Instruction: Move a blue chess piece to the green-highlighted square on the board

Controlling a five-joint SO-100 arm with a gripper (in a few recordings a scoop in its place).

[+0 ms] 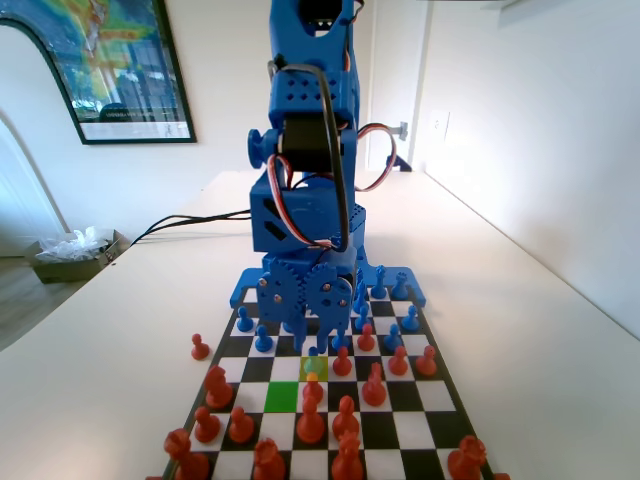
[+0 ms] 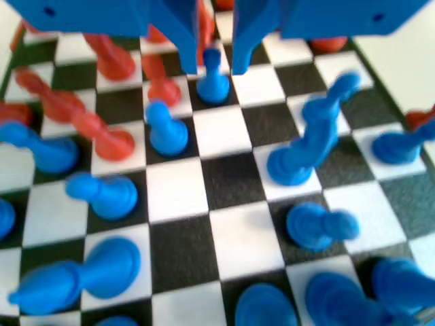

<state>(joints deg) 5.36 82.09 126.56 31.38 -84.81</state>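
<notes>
Fixed view: the blue arm is leaning low over the far half of the board (image 1: 437, 405), which is lying on a white surface (image 1: 540, 330). Its pincer (image 1: 313, 352) is hanging just above the paler yellow-green square, and the blue chess piece (image 1: 312, 365) is sitting there under the tips. The green-highlighted square (image 1: 281, 396) is lying bare one row nearer the camera, just left of a red-orange pawn (image 1: 313, 388).

Wrist view: the pincer (image 2: 215, 66) is standing open, its two jaws straddling the blue chess piece (image 2: 213, 80) with a gap showing on each side of the head. Other blue pawns (image 2: 167, 129) are standing nearby, blurred.
</notes>
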